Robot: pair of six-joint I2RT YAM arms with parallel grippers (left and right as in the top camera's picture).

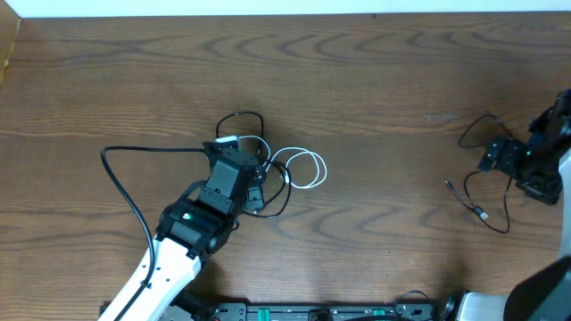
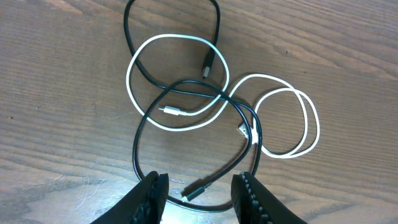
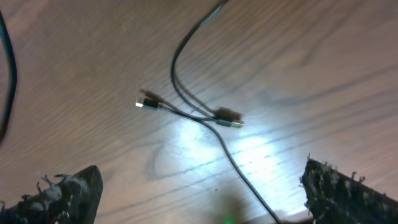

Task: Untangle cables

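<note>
Brown wood-grained desk (image 1: 384, 80) is seen below, matte and streaked. Two arms are counted, one at each side. Near the middle a tangle is made up of one thin white cord (image 2: 177, 37), smooth and laid in three rounded loops, and thin glossy black cord (image 2: 138, 134) crossed over and under it. Two small black plug ends are shown there, but whether one black cord or two is present cannot be told. Over this tangle the left fingers (image 2: 149, 199), black and ribbed, are held partly apart; a black plug end lies between them, gripped by neither. Well apart, by the right edge, one more slim black cord (image 3: 173, 65) is spread loosely, its two small plug ends crossed. Above it the right fingers (image 3: 68, 193), dark and ragged-edged, are spread wide, with nothing held.
</note>
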